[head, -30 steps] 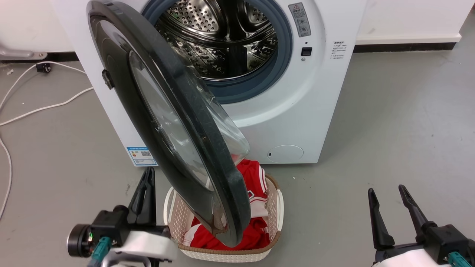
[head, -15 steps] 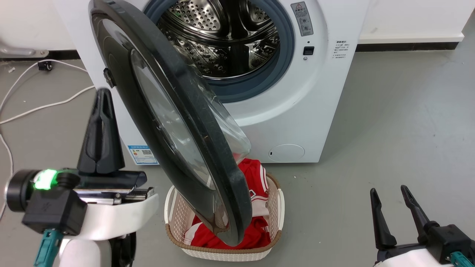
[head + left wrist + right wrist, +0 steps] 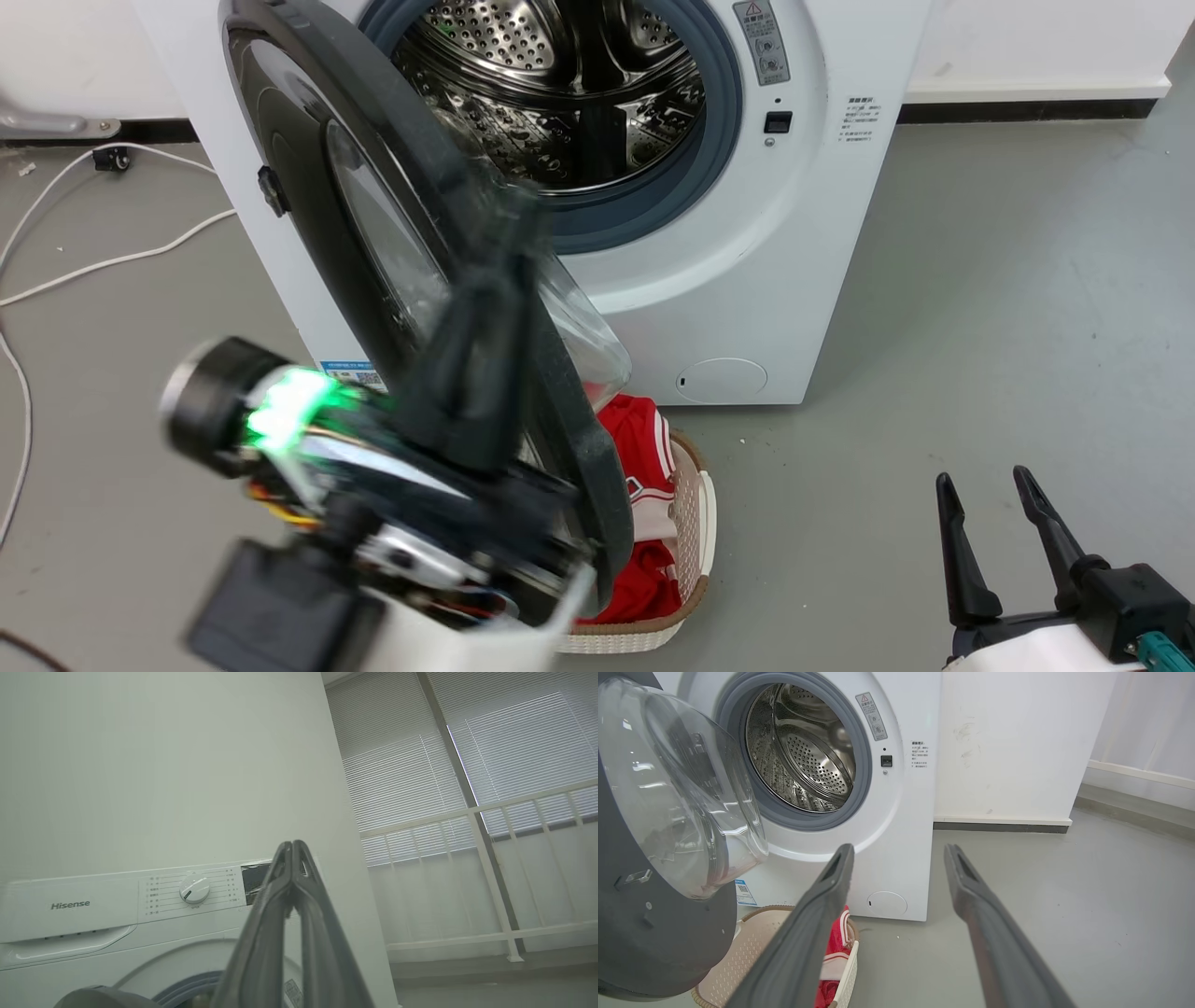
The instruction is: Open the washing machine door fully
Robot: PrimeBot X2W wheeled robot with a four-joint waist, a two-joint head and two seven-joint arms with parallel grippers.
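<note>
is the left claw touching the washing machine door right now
Cannot tell. In the head view the blurred left claw overlaps the rim of the washing machine door, with no contact or gap plain; the left wrist view does not settle it either.

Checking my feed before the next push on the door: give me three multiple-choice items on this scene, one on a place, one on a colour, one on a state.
1. Where is the basket?
A) on top of the washer
B) on the floor, under the lower edge of the door
C) inside the drum

2. The clothing in the basket is mostly:
A) blue
B) green
C) red

3. The right gripper is:
A) open and empty
B) shut on the door
C) shut on the clothing

Answers:
1 B: the head view shows it on the floor with the door hanging over it.
2 C: the cloth is red with white trim.
3 A: its fingers stand apart in the right wrist view, with nothing between them.
</note>
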